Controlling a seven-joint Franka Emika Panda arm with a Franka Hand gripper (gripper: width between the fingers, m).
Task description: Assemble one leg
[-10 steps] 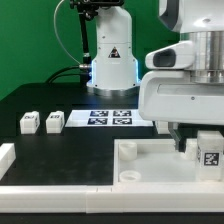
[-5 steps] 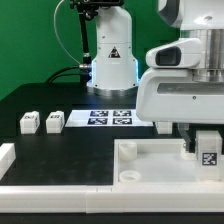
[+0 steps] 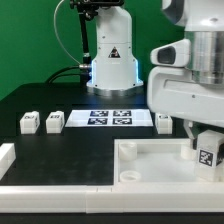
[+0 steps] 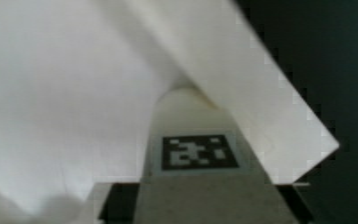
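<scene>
Gripper appears pinched on the leg, above the tray-like piece at the exterior view's right. Misalignment with the corner socket risks jamming or slipping.

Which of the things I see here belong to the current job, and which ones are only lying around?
Job:
- leg held in the gripper
- white tray piece with corner sockets

Lying about:
- two spare legs on the exterior view's left
- another leg behind the tray piece
- marker board

Smooth matt white plastic leg with printed marker, glossy white tray-like piece, matt black table
</scene>
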